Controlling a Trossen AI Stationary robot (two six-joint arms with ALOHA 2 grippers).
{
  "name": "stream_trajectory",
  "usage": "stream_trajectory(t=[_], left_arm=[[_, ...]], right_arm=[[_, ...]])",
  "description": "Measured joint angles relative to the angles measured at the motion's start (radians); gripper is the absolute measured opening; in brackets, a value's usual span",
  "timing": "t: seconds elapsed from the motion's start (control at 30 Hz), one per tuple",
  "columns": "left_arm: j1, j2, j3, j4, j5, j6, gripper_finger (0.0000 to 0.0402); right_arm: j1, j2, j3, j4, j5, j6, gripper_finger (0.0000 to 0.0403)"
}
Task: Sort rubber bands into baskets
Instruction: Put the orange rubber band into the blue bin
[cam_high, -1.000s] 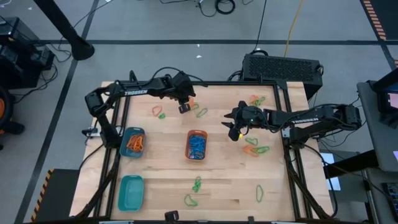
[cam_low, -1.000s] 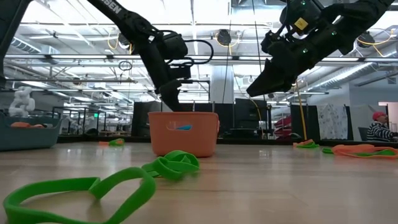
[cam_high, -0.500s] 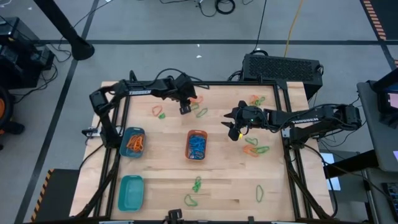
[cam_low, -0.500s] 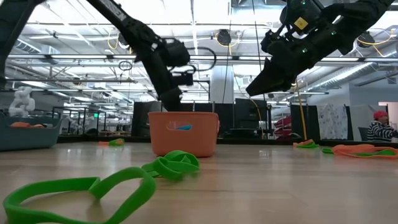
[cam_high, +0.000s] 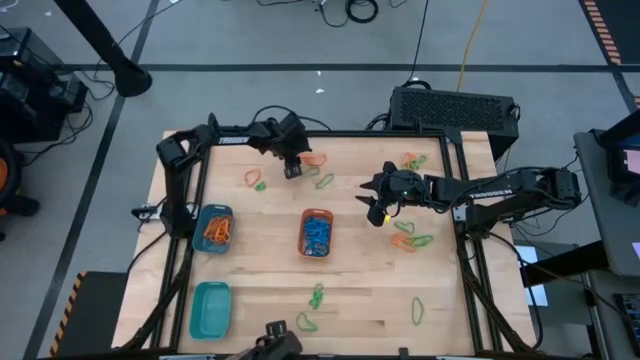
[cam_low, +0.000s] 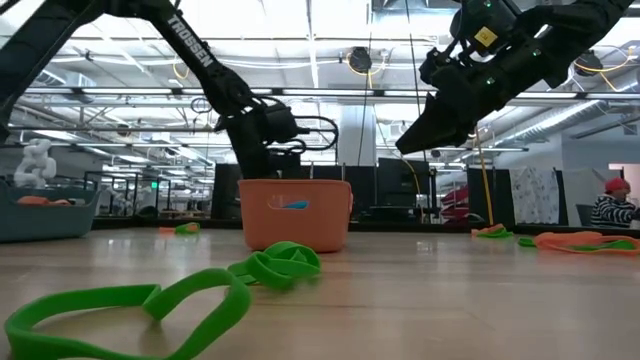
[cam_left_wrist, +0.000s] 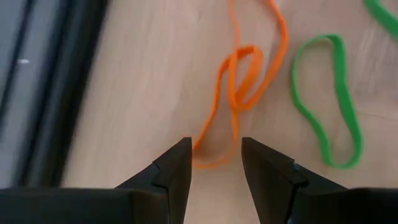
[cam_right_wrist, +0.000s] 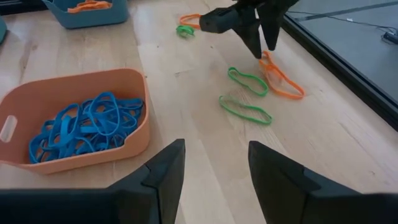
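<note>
Left gripper (cam_left_wrist: 214, 163) now farther back, over orange band (cam_left_wrist: 239, 93) (fingers apart, empty).

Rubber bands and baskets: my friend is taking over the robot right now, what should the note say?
Left tool: open, low over the twisted orange rubber band near the table's far edge, a green rubber-band loop beside it.
Right tool: open, empty, raised right of the centre.
Done: blue bands lie in the orange plastic basket, orange bands in the small blue-teal basket.
Left: the teal rectangular basket looks empty; green and orange bands lie loose on the wooden table.
</note>
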Motion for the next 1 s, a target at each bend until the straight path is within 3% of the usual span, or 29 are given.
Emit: stream_trajectory(t=[0.13,0.4,0.5,0.67,0.83,1.0], left_arm=[[0.021,0.042,0.016,-0.004,0.067,0.025,0.0148],[0.027,0.097,0.063,-0.038,0.065,0.023,0.0143],[0.024,0.098,0.078,-0.066,0.061,0.024,0.0111],[0.022,0.105,0.134,-0.172,0.058,0.024,0.0017],[0.003,0.111,0.208,-0.366,0.018,0.024,0.0009],[-0.041,0.106,0.283,-0.515,-0.110,0.024,0.0004]], right_arm=[[0.000,0.000,0.000,0.007,0.000,-0.005,0.0169],[-0.006,0.000,0.000,0.013,0.000,-0.007,0.0169],[-0.006,0.000,0.000,0.014,-0.002,-0.007,0.0169],[-0.006,0.000,0.000,0.014,-0.024,-0.007,0.0169],[-0.006,0.000,0.000,0.014,-0.026,-0.007,0.0169],[-0.006,0.000,0.000,0.013,-0.026,-0.007,0.0169]])
